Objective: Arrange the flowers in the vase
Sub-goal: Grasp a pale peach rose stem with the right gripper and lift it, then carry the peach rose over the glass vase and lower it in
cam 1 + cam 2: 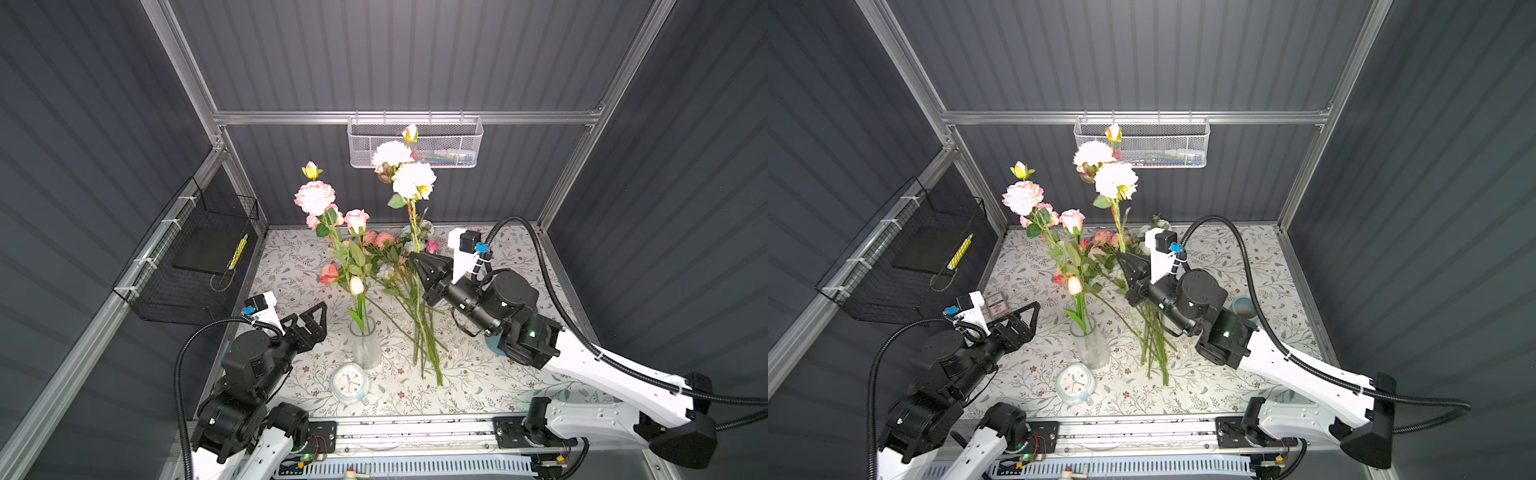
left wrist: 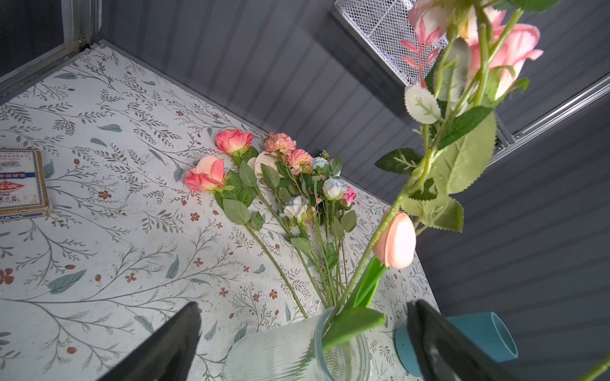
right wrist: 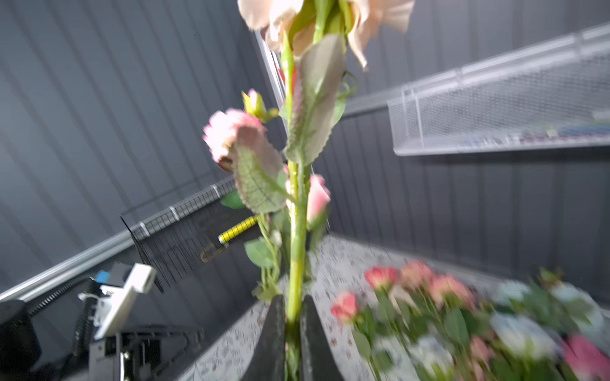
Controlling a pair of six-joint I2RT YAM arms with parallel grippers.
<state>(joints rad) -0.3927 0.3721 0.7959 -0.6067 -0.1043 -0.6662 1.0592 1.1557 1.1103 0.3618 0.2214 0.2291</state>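
Right gripper tight on peony stem — vase, clock, loose flowers near

The right gripper clamps the green stem of a cream flower, which rises straight toward twelve o'clock, where pale petals meet the frame's edge. Reckoned from the gripper, pink blooms stand behind the stem at eleven o'clock. More flowers, coral, white and pink, lie blurred on the patterned tablecloth at three o'clock. A white mesh basket hangs on the grey wall at two o'clock. A black wire basket holding a yellow object sits at ten, and a white camera mount at nine.
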